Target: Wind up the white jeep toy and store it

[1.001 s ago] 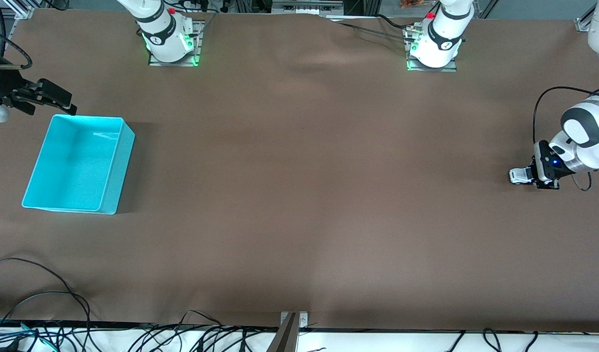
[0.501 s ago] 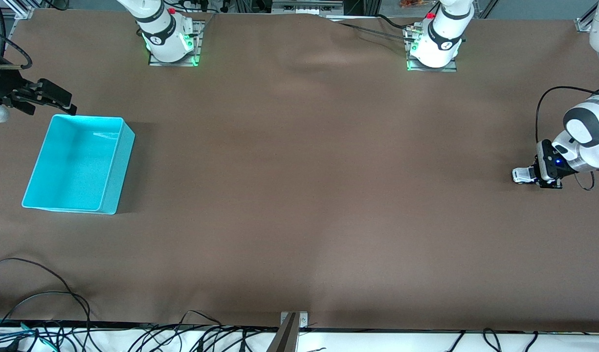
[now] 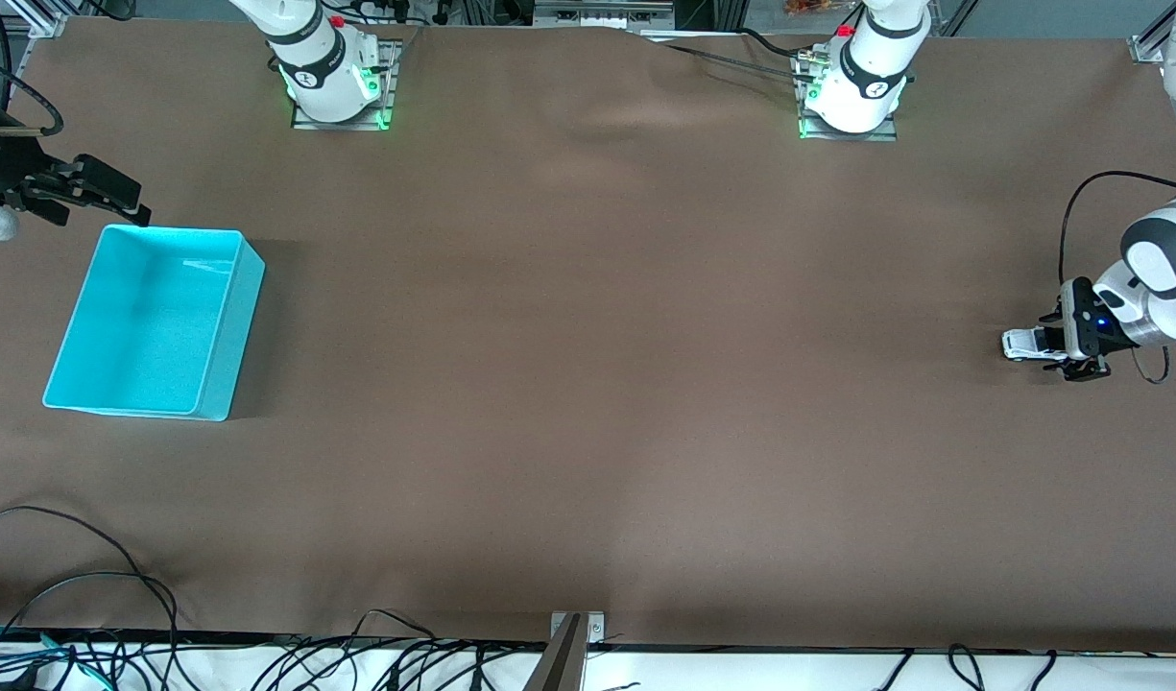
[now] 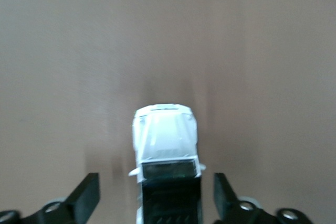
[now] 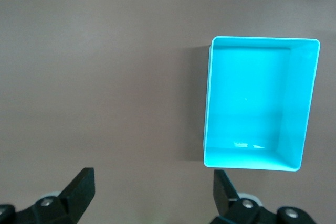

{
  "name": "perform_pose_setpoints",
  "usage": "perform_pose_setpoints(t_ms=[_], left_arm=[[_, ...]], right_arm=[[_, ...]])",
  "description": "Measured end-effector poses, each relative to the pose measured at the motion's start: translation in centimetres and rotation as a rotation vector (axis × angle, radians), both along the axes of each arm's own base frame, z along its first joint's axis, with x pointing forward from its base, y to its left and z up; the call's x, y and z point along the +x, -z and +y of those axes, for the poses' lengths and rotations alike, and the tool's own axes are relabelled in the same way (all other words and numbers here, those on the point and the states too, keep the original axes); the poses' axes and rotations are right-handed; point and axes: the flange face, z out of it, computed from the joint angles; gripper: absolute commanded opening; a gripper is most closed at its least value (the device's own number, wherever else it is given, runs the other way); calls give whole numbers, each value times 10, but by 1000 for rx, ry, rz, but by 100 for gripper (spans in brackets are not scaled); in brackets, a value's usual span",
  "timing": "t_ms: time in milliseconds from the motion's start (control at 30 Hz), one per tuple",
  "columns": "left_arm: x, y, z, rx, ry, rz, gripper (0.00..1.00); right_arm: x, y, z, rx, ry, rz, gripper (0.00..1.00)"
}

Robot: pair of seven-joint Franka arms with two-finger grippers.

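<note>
The white jeep toy stands on the brown table near the left arm's end. In the left wrist view the jeep shows its white hood and black roof. My left gripper is low at the table and open. Its fingers straddle the jeep's rear half with a gap on each side. The turquoise bin stands empty at the right arm's end. My right gripper waits open and empty in the air beside the bin, which shows in the right wrist view.
Both arm bases stand at the table's edge farthest from the front camera. Loose black cables lie along the nearest edge. A black cable loops off the left arm's wrist.
The left arm's wrist has swung up and toward its end of the table, with the gripper staying at the jeep. The jeep has barely shifted. The right arm has not moved.
</note>
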Motion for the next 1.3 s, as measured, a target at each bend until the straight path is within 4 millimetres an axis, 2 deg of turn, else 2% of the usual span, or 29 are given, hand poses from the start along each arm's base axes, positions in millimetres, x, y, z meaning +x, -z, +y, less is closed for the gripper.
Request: perform_pose_setpoints(t_ms=[133, 567, 934, 1301], left_arm=[[7, -13, -3, -11, -14, 25, 100], [42, -100, -30, -11, -162, 92, 100], [58, -163, -86, 25, -361, 123, 100], [59, -229, -155, 108, -553, 158, 100]], right_arm=[[0, 0, 0, 0, 0, 0, 100], [0, 0, 0, 0, 0, 0, 100], [0, 0, 0, 0, 0, 0, 100], [0, 0, 0, 0, 0, 0, 100]])
